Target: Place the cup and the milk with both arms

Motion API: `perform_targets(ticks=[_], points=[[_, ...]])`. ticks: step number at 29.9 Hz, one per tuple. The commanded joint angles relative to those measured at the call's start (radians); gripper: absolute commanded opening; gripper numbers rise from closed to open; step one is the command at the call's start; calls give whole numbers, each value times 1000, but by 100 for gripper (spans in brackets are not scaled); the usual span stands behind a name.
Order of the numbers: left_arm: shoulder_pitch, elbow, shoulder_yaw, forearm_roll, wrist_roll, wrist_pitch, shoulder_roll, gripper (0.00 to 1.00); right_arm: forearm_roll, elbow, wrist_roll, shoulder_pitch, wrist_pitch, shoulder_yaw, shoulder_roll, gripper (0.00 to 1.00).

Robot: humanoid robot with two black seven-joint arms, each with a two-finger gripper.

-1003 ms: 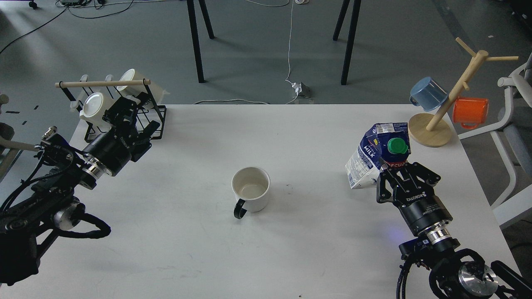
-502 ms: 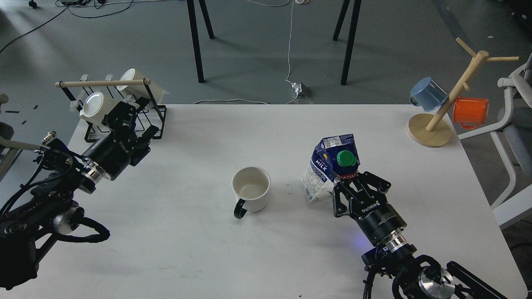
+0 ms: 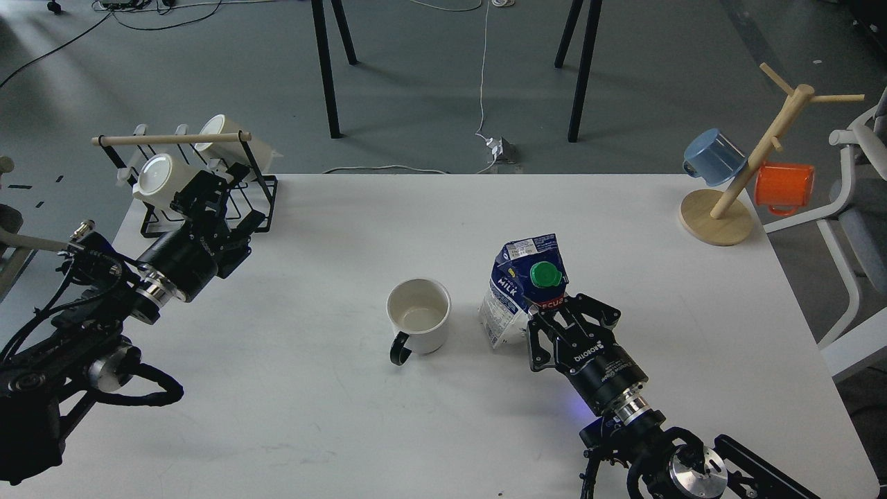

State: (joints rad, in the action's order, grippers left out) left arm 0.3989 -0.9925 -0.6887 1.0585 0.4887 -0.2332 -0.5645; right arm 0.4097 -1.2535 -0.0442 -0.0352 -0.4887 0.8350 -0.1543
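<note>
Now the right gripper (image 3: 547, 320) has its jaws pinching the milk (image 3: 521, 291), tilted just right of the cup (image 3: 419, 316) on the desk (image 3: 332, 416). Left gripper (image 3: 201, 197) is far left of the cup; its jaws I cannot tell.

Cream cup (image 3: 418, 315) with glossy black handle at 7 o'clock, upright and empty on the white table (image 3: 346, 430), milk (image 3: 521, 287) at its 3 o'clock, just beside it, blue-and-white carton, green cap, tilted, held at its near side by the right hand (image 3: 554, 315)
</note>
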Motion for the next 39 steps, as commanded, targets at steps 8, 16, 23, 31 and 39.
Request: perform_targets(ticks=[8,16,23,31,39], points=[[-2,2,-2,0,0,0,0,98,-6,46,0,-14,0,-19,33,35],[-2,2,0,0,0,0,0,98,-6,37,1,-9,0,-19,32,98],[-2,2,0,0,0,0,0,98,-9,-1,3,18,0,-20,19,99],[-8,2,-2,0,0,0,0,98,-11,-141,6,119,0,-11,-122,99],[-5,0,-49,-6,0,-5,-14,98,-8,-207,-2,228,0,80,-324,99]])
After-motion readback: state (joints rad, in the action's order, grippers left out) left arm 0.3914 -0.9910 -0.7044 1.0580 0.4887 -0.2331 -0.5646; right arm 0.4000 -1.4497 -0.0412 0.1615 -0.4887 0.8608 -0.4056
